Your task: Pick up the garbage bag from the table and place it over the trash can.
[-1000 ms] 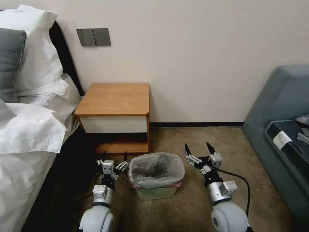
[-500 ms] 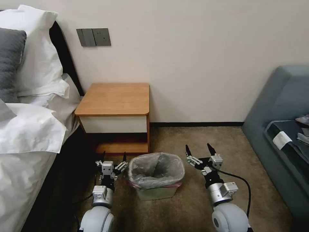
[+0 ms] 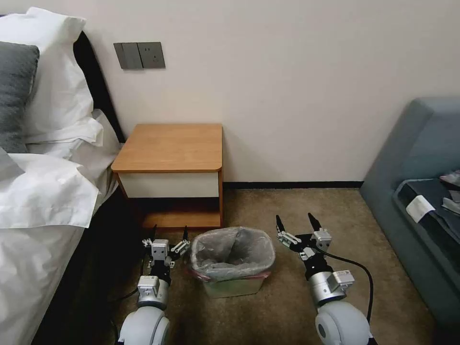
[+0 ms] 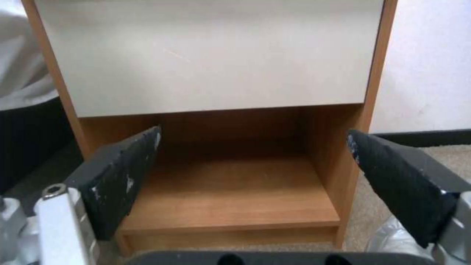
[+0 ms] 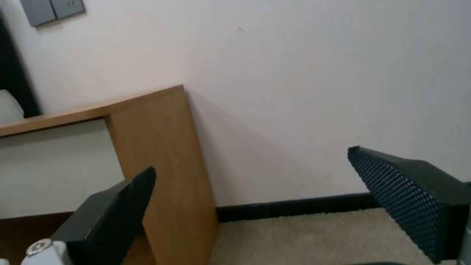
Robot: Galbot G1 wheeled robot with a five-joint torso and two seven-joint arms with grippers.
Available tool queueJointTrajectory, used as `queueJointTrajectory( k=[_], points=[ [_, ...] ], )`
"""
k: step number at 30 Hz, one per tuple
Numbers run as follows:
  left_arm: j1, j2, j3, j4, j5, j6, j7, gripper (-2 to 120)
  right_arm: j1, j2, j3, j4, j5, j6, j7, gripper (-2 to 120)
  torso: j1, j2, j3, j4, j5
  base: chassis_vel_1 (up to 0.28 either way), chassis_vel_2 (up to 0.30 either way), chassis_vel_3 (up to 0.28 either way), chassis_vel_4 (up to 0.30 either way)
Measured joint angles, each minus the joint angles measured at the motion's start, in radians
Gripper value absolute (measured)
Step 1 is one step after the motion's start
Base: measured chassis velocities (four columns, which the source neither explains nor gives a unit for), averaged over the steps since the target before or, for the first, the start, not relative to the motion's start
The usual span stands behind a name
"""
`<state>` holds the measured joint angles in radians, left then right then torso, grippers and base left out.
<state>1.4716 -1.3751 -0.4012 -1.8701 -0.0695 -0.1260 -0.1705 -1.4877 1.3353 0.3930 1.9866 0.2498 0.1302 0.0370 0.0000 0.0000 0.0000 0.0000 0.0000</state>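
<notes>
The grey crinkly garbage bag [image 3: 233,254] lines the cream trash can [image 3: 233,286] on the carpet, its pink-tinted edge folded down over the rim. The bin stands in front of the orange-brown table [image 3: 170,146], whose top is bare. My left gripper [image 3: 169,234] stands open just left of the bin, holding nothing. On the bin's right, a little apart from it, my right gripper [image 3: 295,221] is open and empty too. In the left wrist view the open left gripper [image 4: 252,141] faces the table's [image 4: 216,191] lower shelf, and a bit of the bag [image 4: 392,235] shows at one edge. The right gripper [image 5: 250,162] faces the wall beside the table [image 5: 162,147].
A bed with white linen [image 3: 43,191] runs along the left. A grey-blue sofa [image 3: 421,158] stands at the right. Brown carpet [image 3: 282,206] lies open between the table and the sofa. Wall switches [image 3: 139,55] sit above the table.
</notes>
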Motion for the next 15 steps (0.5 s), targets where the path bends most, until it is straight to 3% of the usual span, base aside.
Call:
queueJointTrajectory(
  k=[15],
  points=[
    [0.000,0.000,0.000,-0.001,-0.001,0.001,0.000,99,0.001,0.000,0.000,0.001,0.001,-0.001,0.000,100,0.000,0.000,0.000,0.0000,0.0000,0.000,0.000,0.000,0.000]
  ],
)
